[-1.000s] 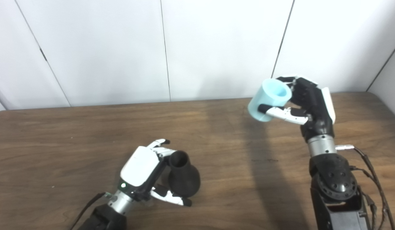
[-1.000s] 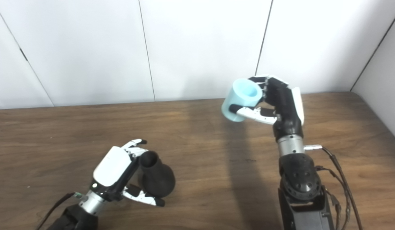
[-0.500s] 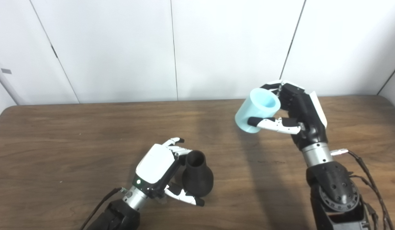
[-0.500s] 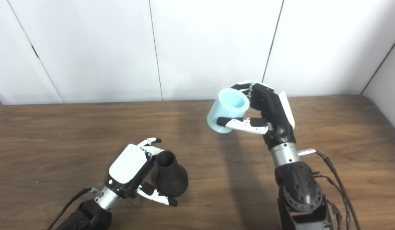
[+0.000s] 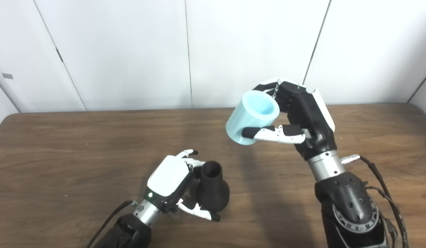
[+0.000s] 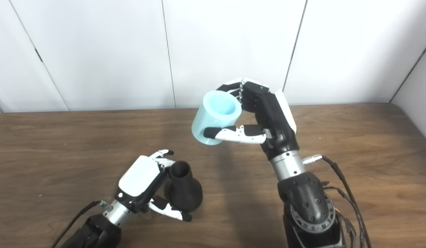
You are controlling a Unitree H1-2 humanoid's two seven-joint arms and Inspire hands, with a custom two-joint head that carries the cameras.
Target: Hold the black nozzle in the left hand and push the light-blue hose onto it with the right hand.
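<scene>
Approach step: black nozzle (image 5: pixel 212 187) is gripped by the left hand (image 5: pixel 171 184) at lower centre, light-blue hose (image 5: pixel 252 117) clasped aloft in the right hand (image 5: pixel 299 119); bore alignment over the neck is needed next.

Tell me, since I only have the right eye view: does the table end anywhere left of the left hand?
Observer: Yes. The left eye view shows the table's rounded left corner, well to the left of the left hand that grips the nozzle.
Operator: Is there anything on the wall over there?
Observer: A small grey tag sits on the wall, above that corner.
</scene>
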